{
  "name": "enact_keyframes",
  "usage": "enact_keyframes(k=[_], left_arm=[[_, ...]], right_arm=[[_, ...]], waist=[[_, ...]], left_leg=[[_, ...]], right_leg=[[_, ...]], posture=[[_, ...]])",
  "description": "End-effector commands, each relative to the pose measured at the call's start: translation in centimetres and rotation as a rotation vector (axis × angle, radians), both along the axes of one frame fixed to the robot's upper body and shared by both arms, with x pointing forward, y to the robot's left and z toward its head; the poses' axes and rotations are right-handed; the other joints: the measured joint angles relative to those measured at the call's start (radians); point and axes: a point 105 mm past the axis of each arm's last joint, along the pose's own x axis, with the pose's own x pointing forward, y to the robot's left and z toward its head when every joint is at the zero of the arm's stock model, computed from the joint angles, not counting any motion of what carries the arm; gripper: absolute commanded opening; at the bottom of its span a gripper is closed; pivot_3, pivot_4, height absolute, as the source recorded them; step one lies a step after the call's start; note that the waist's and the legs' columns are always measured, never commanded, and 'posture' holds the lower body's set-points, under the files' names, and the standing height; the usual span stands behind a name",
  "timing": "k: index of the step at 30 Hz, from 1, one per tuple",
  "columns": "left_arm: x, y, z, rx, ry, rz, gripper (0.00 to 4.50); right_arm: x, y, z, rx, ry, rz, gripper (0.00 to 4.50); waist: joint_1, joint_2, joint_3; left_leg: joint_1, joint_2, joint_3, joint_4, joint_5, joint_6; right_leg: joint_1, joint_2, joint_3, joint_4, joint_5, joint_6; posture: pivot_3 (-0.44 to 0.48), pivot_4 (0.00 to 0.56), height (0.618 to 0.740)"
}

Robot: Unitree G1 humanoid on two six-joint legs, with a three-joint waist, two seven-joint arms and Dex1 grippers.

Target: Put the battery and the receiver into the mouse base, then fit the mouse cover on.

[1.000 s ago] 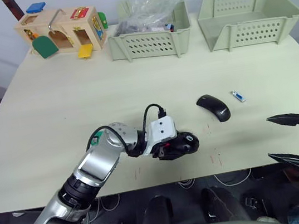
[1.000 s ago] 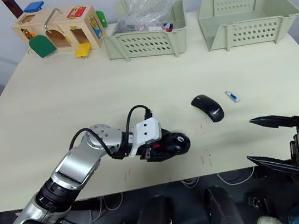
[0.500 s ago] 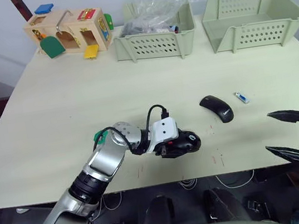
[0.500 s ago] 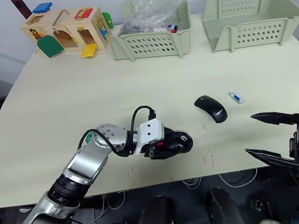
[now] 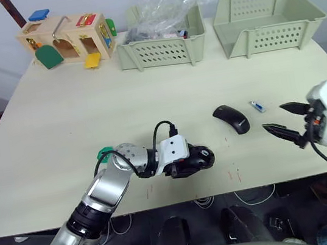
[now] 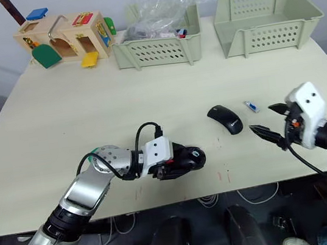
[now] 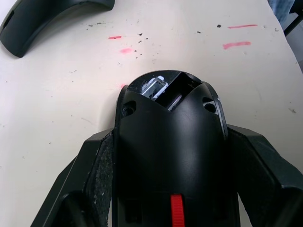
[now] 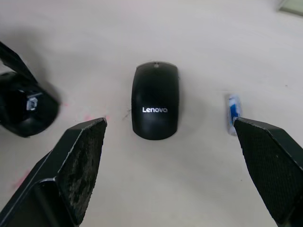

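The left gripper (image 5: 189,162) lay low on the table (image 5: 59,126) near its front edge, its two black fingers (image 7: 94,165) closed on the sides of the mouse base (image 5: 198,157), which rested on the tabletop with a red strip and an open compartment visible in the wrist view. The right gripper (image 5: 282,122) hovered to the right with its jaws spread wide and nothing between them, pointed toward the mouse cover (image 5: 232,118). That glossy black shell lay on the table between the two grippers, apart from both, and bore the word "Lenovo" in white letters (image 8: 155,109). Just beside it, on the side away from the mouse base, lay a small blue and white item (image 5: 257,106), too small to identify. Small red marks dotted the table near the base. Along the far edge stood a wooden toy house (image 5: 67,37) with coloured doors, a green basket (image 5: 161,47) holding a crumpled clear plastic bag (image 5: 167,2), and a second green basket (image 5: 268,17).
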Motion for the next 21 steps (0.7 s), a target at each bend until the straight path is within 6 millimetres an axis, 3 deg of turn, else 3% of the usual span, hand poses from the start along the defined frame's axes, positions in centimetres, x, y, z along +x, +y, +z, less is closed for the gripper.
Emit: enact_keyframes(k=[1,15,18,21], left_arm=[[-0.4,1.0,-2.6,0.07,0.1,0.014,2.89],[-0.7,1.3,-2.8,0.073,0.135,0.009,2.89],[-0.8,1.4,-2.9,0.074,0.137,0.011,2.88],[-0.8,1.3,-2.8,0.073,0.136,0.013,2.88]], right_arm=[[0.7,0.1,0.0,0.004,0.01,-0.016,4.5],[4.7,-0.7,-1.9,-0.048,0.124,-0.226,4.5],[6.2,-1.1,-2.3,-0.069,0.109,-0.296,3.66],[6.9,-1.3,-2.5,-0.08,0.103,-0.327,2.17]], waist=[[0.004,0.0,0.0],[-0.006,0.0,-0.002],[-0.011,0.0,-0.002],[-0.013,0.0,-0.002]], left_leg=[[0.0,0.0,0.0,0.0,0.0,0.0],[0.0,0.001,0.001,0.0,0.0,0.0],[0.0,0.001,0.001,-0.001,0.0,0.0],[0.0,0.001,0.001,-0.001,0.0,0.0]], right_leg=[[0.0,0.0,0.0,0.0,0.0,0.0],[0.0,0.001,0.0,0.0,0.001,-0.001],[-0.001,0.001,0.001,-0.001,0.002,-0.003],[-0.001,0.001,0.001,-0.001,0.002,-0.003]], posture=[[0.0,0.15,0.74],[0.0,0.15,0.74],[0.0,0.15,0.74],[0.0,0.15,0.74]])
